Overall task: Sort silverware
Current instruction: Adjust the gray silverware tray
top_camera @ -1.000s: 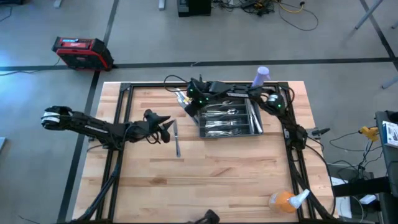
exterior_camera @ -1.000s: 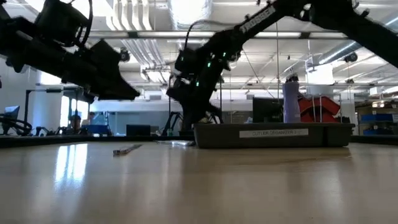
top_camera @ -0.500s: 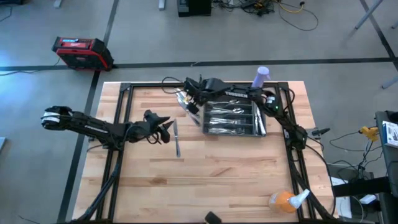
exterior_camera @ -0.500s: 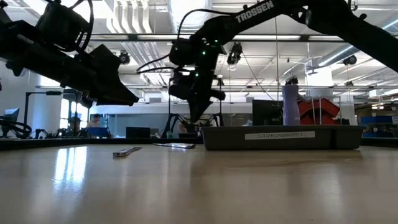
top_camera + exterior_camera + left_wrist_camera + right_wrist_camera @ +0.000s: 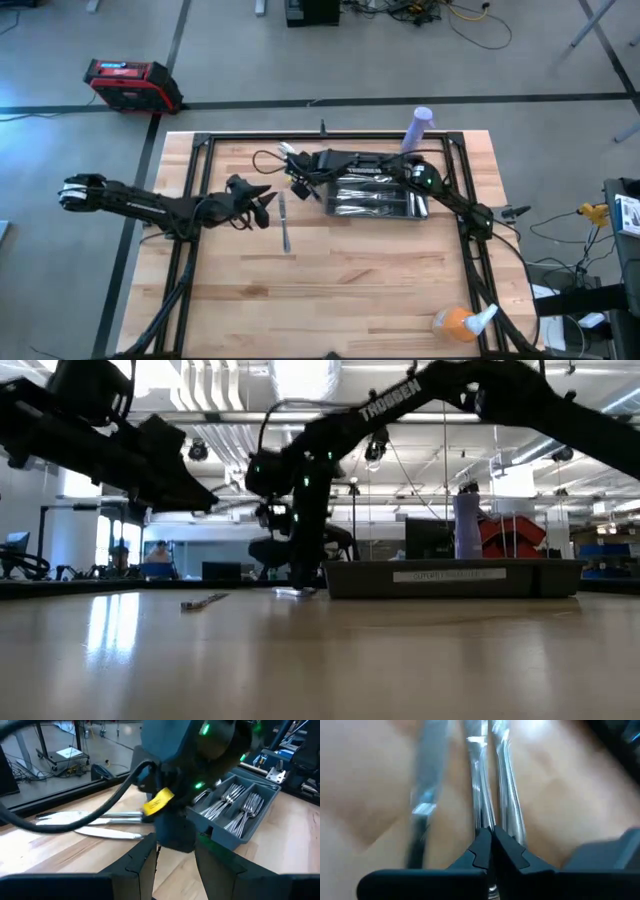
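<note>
Grey concrete floor (image 5: 300, 60), red toolbox (image 5: 130, 82), perhaps fluorescent ceiling lights (image 5: 215, 385).

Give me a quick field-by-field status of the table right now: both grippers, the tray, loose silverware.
right gripper: low at the tray's left end, over loose pieces; fingers together around a thin silver handle
left gripper: hovering left of the tray, open, holding nothing
tray: dark grey, back centre of the table, forks already in its compartments
loose silverware: one piece lying alone in front of the left gripper; a few more on the wood by the tray's left end
</note>
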You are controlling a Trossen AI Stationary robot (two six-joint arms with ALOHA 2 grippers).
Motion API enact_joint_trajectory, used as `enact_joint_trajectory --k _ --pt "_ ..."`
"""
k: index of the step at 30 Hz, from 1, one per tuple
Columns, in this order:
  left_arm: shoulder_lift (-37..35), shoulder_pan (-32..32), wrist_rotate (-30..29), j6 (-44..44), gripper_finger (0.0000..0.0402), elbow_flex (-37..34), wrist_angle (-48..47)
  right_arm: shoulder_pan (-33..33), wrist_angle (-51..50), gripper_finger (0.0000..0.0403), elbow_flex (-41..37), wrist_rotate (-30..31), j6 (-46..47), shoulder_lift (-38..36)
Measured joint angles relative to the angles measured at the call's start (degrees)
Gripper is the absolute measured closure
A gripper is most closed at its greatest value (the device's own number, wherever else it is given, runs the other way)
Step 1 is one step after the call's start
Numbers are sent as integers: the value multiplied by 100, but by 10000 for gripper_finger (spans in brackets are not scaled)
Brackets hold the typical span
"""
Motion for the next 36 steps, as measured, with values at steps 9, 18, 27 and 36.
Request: enact_joint_trajectory --k 9,18,27,36 --pt "-62 0 10 -41 283 0 -193 18 722 403 -23 331 1001 29" --pt "12 -4 65 -86 283 0 -282 70 902 403 -44 790 1839 37" --pt "102 -7 197 -88 283 0 -287 -332 550 403 495 169 3052 68" --pt "103 -16 422 -90 283 0 -294 -1157 363 403 966 -2254 3948 62"
